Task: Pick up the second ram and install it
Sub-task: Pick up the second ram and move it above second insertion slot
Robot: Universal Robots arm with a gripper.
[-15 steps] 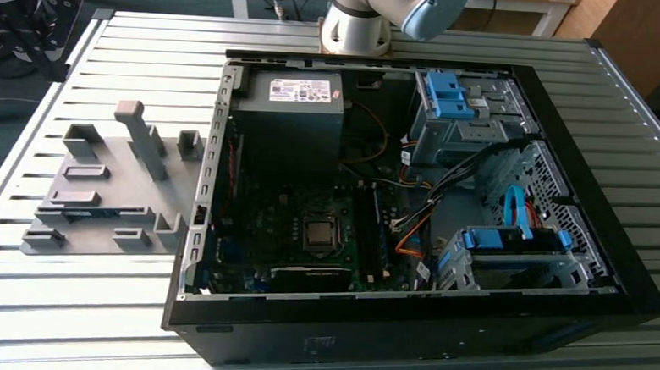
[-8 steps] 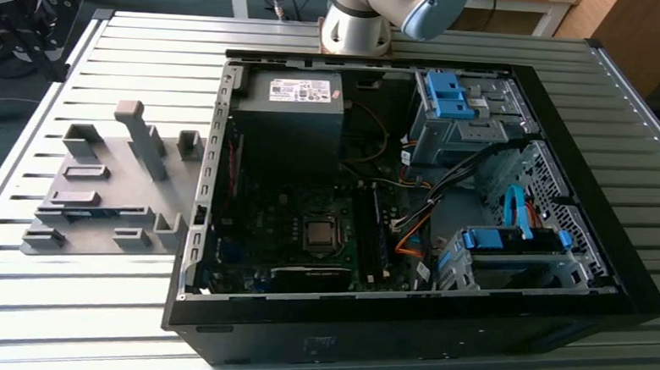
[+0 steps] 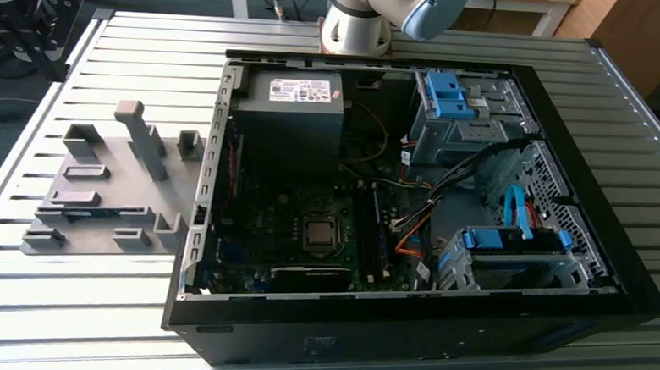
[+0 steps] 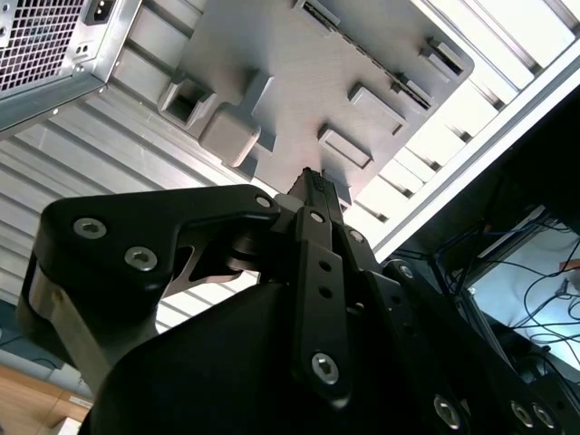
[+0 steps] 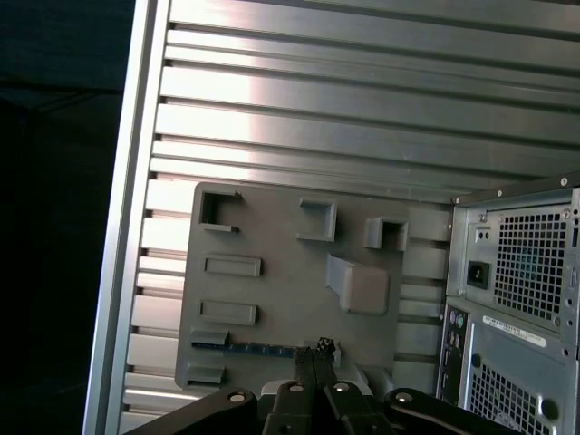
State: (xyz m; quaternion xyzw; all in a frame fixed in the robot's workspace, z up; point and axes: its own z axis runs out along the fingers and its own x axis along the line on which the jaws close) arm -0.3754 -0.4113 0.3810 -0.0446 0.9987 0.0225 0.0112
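The second ram (image 5: 254, 347) is a thin blue-green stick lying on edge in a slot of the grey fixture plate (image 5: 290, 299), on the side away from the computer's back panel. My gripper (image 5: 314, 350) hangs high above the plate with its fingers pressed together and nothing between them. In the first wrist view its tips line up with one end of the stick. In the second wrist view the gripper (image 4: 313, 178) points down at the same plate (image 4: 299, 72). The open computer case (image 3: 420, 198) lies beside the plate (image 3: 116, 182), motherboard facing up.
A slatted aluminium table (image 3: 97, 308) carries everything. A tall grey block (image 3: 140, 137) and several low holders rise from the fixture plate. Inside the case are the power supply (image 3: 295, 94), blue drive cages (image 3: 508, 245) and loose cables. The arm's base (image 3: 355, 29) stands behind the case.
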